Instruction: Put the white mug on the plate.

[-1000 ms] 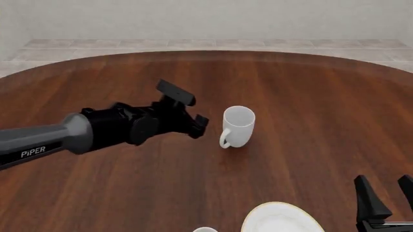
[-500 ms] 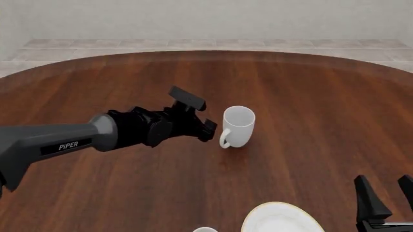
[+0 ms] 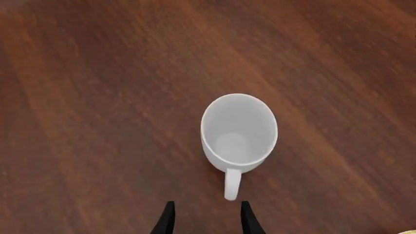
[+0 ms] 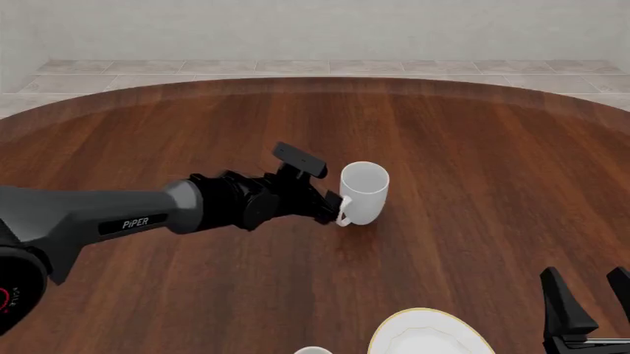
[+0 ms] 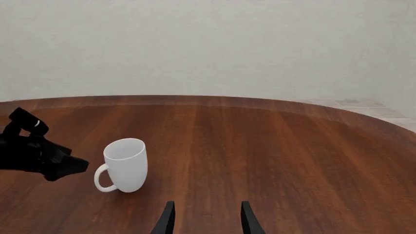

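Only readable text: "PiPER", white letters on the grey link of the left arm (image 4: 108, 221), approx 9 o'clock from table centre; red marks on the arm's base at frame edge, approx 8 o'clock, too small to read.

bare table (image 4: 473, 184) around white mug (image 4: 364, 193)

White mug (image 4: 364, 192) upright mid-counter, empty, handle toward the near-left; gold-rimmed cream plate (image 4: 426, 337) well apart at near edge, bare.
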### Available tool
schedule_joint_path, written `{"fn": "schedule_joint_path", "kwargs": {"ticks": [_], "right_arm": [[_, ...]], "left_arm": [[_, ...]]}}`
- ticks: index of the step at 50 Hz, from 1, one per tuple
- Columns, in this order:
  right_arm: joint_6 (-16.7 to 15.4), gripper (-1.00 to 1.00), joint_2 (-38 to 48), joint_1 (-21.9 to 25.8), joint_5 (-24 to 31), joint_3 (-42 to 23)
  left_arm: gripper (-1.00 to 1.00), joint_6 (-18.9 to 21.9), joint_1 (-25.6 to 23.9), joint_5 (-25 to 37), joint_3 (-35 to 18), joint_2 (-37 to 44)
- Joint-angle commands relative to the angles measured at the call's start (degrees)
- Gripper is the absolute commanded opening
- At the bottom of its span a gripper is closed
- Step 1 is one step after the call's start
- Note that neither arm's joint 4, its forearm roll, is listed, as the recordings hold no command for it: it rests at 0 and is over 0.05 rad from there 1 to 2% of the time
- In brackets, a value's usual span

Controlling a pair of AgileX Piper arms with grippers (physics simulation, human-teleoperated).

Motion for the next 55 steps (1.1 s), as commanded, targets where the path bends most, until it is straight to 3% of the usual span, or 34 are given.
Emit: {"fn": "schedule_joint_path", "kwargs": {"ticks": [1,55], "right_arm": [[0.0,1.00,0.1,0.0,-0.2,0.0],[0.0,1.00,0.1,0.0,-0.2,0.0]], "left_arm": [[1.00,-1.2,-1.1,0.1,-1.1,1.6],[1.00,-8.0,-4.2,1.9,-6.1,7.2]]}}
